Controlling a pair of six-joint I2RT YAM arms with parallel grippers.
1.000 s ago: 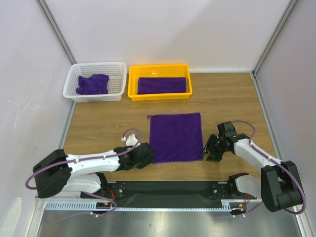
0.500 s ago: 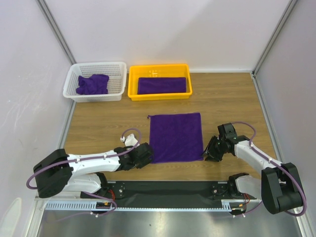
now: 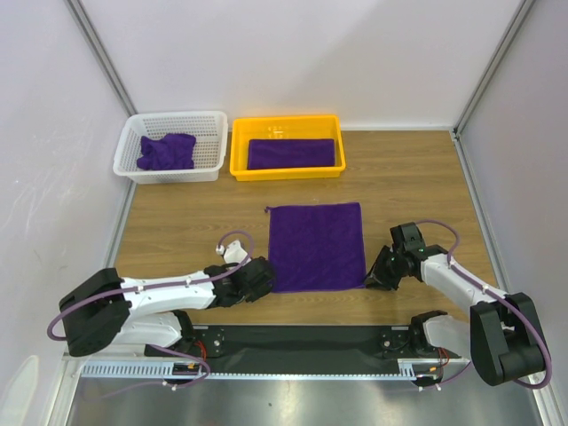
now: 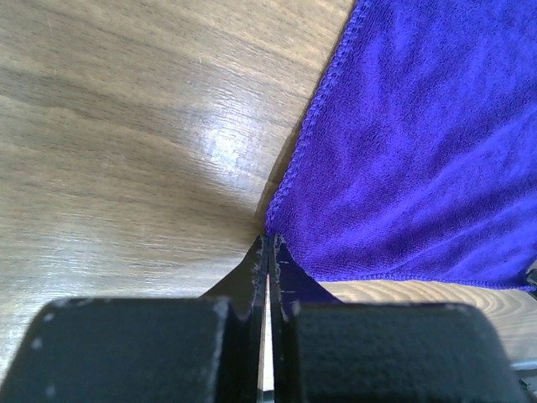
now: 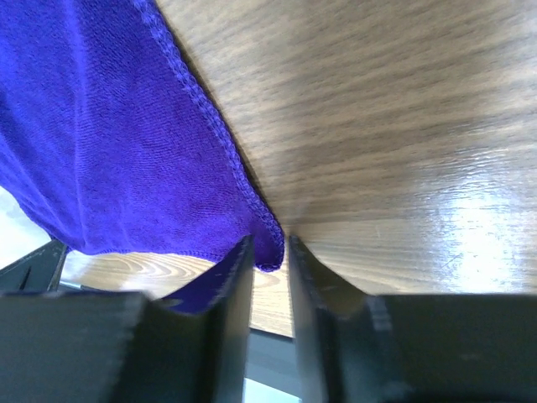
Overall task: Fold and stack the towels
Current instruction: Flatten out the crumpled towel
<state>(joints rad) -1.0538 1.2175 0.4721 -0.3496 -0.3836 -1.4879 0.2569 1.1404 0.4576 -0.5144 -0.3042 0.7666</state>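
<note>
Pins the near-left corner of the towel (image 3: pixel 316 246), flat on the table (image 3: pixel 177 231), in the clenched left gripper (image 4: pixel 268 245); straddles the other with the right gripper (image 5: pixel 270 245), unclamped. Risks a lopsided lift if raised now.

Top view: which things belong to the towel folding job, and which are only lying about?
Job: flat towel; folded towel in yellow tray; crumpled towel in white basket; left tool; right tool.
Not part of it: wooden table; black strip at its near edge.
</note>
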